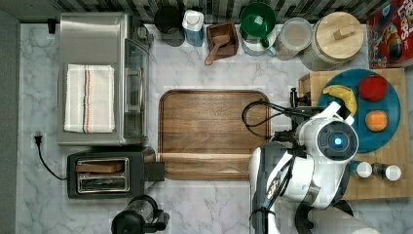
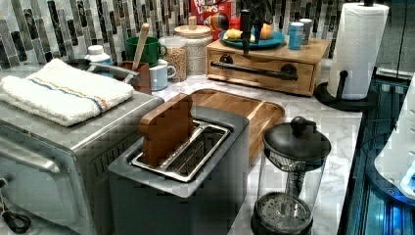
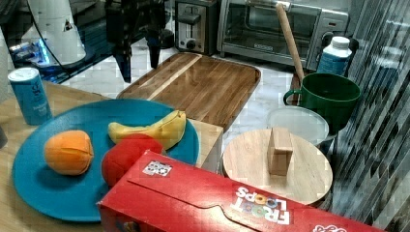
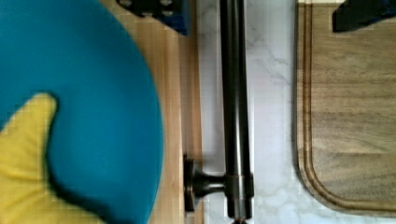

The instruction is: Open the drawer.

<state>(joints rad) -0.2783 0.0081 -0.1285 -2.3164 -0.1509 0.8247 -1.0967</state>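
Drawer (image 2: 259, 68) of light bamboo, shut, risks a missed grip: open hand (image 3: 140, 60) hovers above its long black bar handle (image 4: 235, 107).

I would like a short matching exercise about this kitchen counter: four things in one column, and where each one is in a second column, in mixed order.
Things:
1. banana
2. folded towel
3. wooden slice
4. wooden spoon

Places:
A. in the toaster slot
B. on the blue plate
C. in the brown box
D. on top of the toaster oven

Pairs: 1-B, 2-D, 3-A, 4-C
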